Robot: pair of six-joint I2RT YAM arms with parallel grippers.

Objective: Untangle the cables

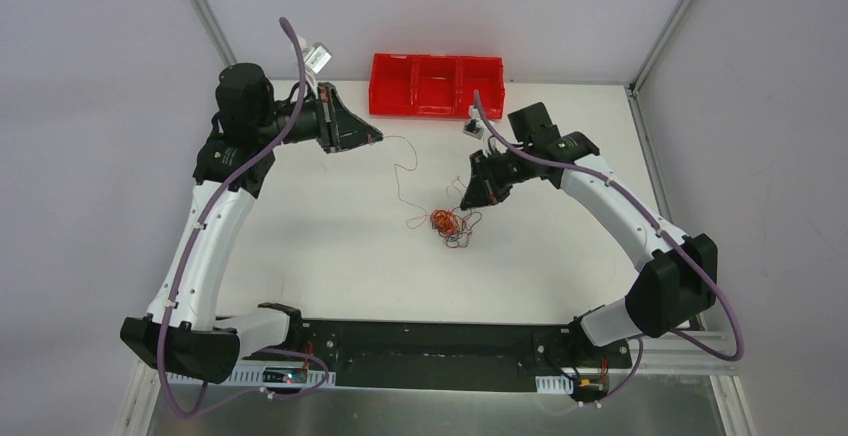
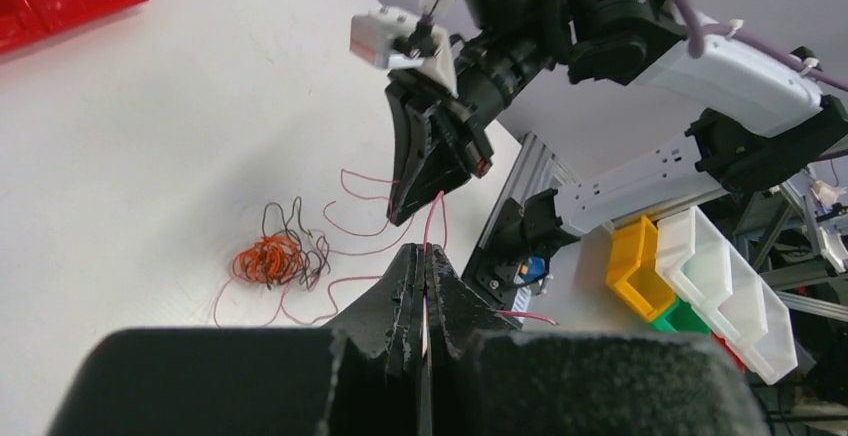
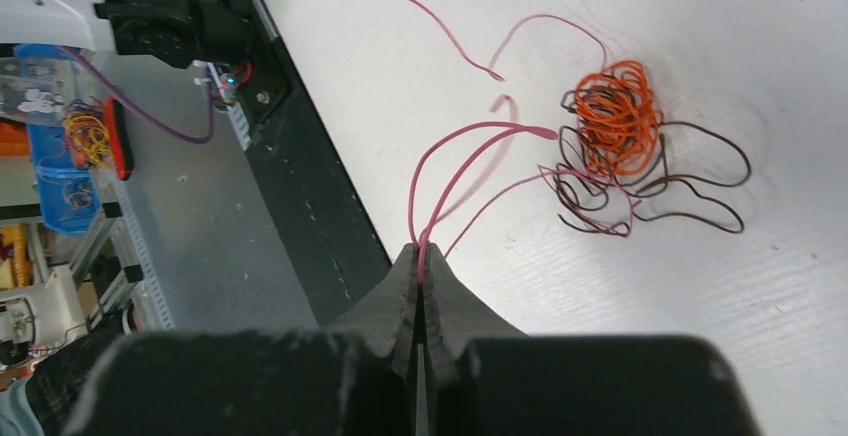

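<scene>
Both end effectors were shut tight on thin red wire as the two arms faced each other over the white counter (image 1: pixel 330 246). The cables (image 1: pixel 447 224), an orange coil snarled with dark and red strands, lay as one small knot near the middle of the counter, well short of the red tray (image 1: pixel 437 84) at the far edge.

The right end effector (image 1: pixel 463 201) hung just beside the knot, on its far side. Its wrist camera showed a loop of red strands rising from the knot straight into the pinched jaws. The left end effector (image 1: pixel 377 137) stood well apart, off to the far left. A single red wire (image 1: pixel 404 170) trailed from its closed tips in a slack, wavy line, running diagonally down and to the right toward the knot. Whether both arms held the same wire could not be told from where I stood.

The right arm was plainly the nearer of the two. The long axis of the free wire ran between the two grips, so any pull would likely have to go along that diagonal, with the left drawing away to the far left while the right anchored things close by the knot.
</scene>
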